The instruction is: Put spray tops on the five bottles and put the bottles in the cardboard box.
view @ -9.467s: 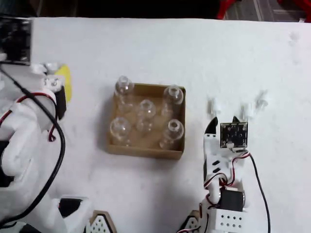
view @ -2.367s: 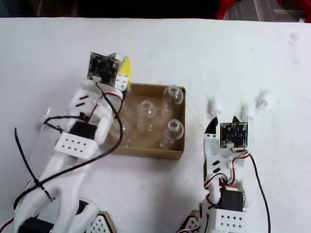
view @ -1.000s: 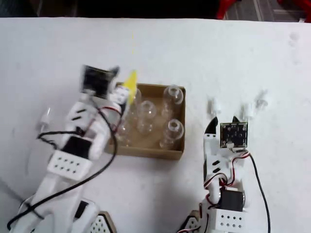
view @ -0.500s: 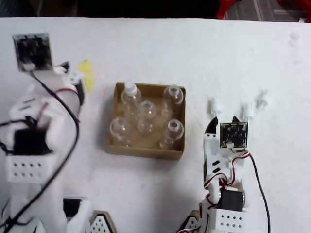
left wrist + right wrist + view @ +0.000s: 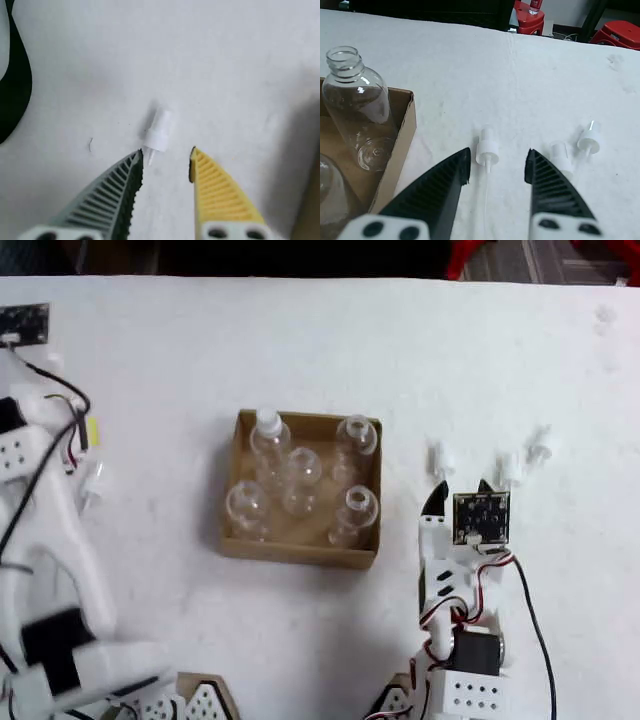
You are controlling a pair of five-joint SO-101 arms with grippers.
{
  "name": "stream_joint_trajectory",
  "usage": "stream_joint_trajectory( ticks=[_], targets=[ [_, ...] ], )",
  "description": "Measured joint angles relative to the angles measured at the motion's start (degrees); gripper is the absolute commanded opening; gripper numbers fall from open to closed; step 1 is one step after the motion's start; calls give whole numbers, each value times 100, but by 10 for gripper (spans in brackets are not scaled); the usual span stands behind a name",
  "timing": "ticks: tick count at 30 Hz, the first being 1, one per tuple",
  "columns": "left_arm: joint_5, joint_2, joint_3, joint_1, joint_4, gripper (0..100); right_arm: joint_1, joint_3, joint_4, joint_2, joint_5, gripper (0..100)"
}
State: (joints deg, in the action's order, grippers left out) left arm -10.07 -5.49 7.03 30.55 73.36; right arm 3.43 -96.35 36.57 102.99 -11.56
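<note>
1. High view: we note the cardboard box (image 5: 300, 554) mid-table with five bottles (image 5: 300, 468) upright inside. The far-left bottle (image 5: 267, 432) wears a white top; the other four necks are open. Three loose spray tops (image 5: 438, 457) lie on the table (image 5: 320, 340) just ahead of the right arm (image 5: 465, 570). The left arm (image 5: 45, 540) is at the table's left edge, well apart from the box and partly cut off.
2. Left wrist view: the left gripper (image 5: 165, 156) is parted and empty. A lone spray top (image 5: 159, 131) lies just beyond its tips. We cannot tell whether its thin end touches the grey finger (image 5: 127, 177).
3. Right wrist view: the right gripper (image 5: 497, 161) is spread wide, holding nothing. The nearest spray top (image 5: 485, 147) lies between its tips. An open-necked bottle (image 5: 355, 105) stands in the box corner; a second is cut off.
</note>
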Motion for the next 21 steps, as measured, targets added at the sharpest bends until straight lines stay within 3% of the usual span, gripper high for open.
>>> stream_joint_trajectory(
  ticks=[9, 21],
  targets=[
    [-9, 1785, 0, 237, -1020, 146, 0, 0, 0, 0, 0, 159],
    [-9, 2514, 0, 237, -1688, 147, 0, 0, 0, 0, 0, 160]
  ],
)
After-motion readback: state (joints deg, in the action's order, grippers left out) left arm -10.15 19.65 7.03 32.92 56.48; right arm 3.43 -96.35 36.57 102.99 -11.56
